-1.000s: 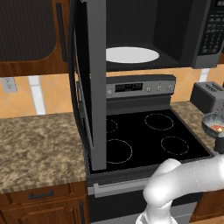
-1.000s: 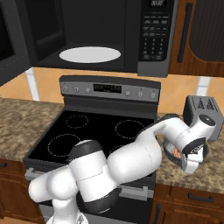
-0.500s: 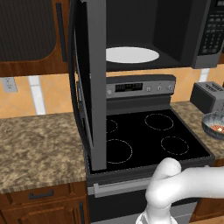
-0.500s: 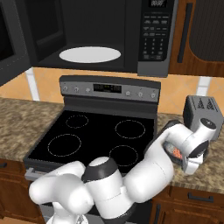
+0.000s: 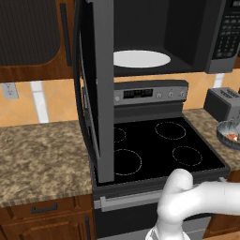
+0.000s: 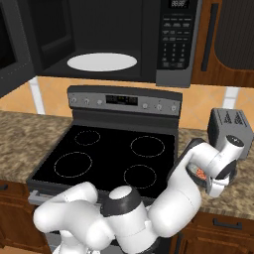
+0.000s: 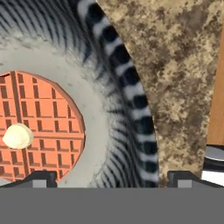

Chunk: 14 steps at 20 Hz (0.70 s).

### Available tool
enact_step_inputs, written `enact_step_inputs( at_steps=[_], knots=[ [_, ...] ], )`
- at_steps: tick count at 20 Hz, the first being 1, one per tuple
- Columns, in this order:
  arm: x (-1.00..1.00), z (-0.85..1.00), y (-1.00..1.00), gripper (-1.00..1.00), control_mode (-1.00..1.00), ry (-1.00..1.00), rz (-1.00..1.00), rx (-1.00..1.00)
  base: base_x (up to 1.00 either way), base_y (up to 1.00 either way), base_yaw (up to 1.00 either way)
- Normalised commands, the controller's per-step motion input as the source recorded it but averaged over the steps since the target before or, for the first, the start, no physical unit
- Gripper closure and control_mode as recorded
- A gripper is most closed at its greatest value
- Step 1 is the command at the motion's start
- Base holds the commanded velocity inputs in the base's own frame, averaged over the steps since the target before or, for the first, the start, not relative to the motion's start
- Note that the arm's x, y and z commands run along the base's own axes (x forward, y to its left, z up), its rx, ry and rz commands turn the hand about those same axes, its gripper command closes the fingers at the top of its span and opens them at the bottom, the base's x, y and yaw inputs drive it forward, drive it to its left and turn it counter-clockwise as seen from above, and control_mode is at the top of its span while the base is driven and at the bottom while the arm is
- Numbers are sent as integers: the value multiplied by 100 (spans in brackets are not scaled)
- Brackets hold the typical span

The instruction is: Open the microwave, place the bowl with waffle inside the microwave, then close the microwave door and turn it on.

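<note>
Bowl (image 7: 127, 109) with waffle (image 7: 41, 124) on counter right of stove, near toaster (image 6: 229, 130). Gripper (image 7: 111, 177) directly above bowl, fingers spread, straddling ribbed wall. Nothing gripped.

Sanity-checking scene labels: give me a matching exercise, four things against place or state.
Things:
1. white round turntable plate
2. ribbed clear glass bowl
3. reddish-brown round waffle
4. grey slotted toaster

Places or states:
A. inside the bowl
B. on the counter, at the back, right of the stove
C. inside the open microwave
D. on the speckled counter, under the pincer

Pairs: 1-C, 2-D, 3-A, 4-B
</note>
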Motion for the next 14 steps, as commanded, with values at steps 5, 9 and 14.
enact_step_inputs(
  at_steps=[5,9,14],
  knots=[
    [0,-1,0,-100,-100,0,0,0,0,0,0],
    [0,0,0,100,-100,0,0,0,0,0,0],
    [0,0,0,100,-100,0,0,0,0,0,0]
  ],
)
